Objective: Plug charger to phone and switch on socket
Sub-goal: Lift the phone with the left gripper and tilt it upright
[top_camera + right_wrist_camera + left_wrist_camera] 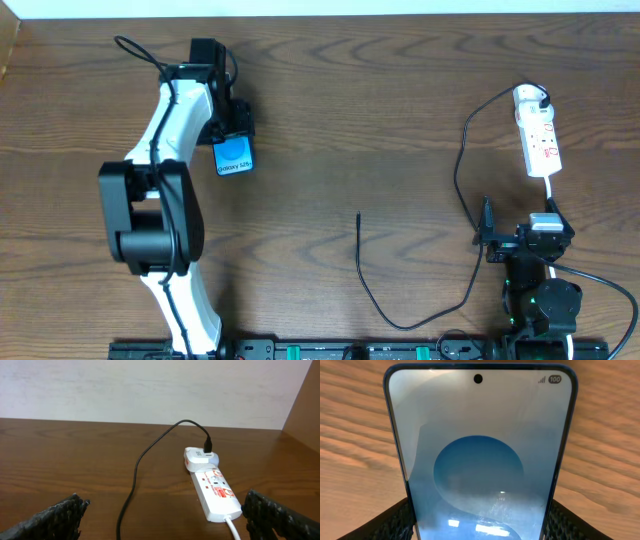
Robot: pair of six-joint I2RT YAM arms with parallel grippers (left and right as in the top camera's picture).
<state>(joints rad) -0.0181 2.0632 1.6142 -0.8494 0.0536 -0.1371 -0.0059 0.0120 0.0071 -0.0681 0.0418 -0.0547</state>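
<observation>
Right, L tool (pixel 232 135) grips phone (pixel 235 157); charger (pixel 359 235) tip lies 12–6 on tabletop (pixel 400 100), 9 o'clock from open R tool (pixel 520 228).

The left arm (pixel 150 210) is white shells between bulky black joint housings, a thin black cable running along it. The right arm (pixel 540 292), at the other end of the base rail (pixel 330 351), is black with a green light; its finger pads (pixel 54 519) are black and knurled.
</observation>
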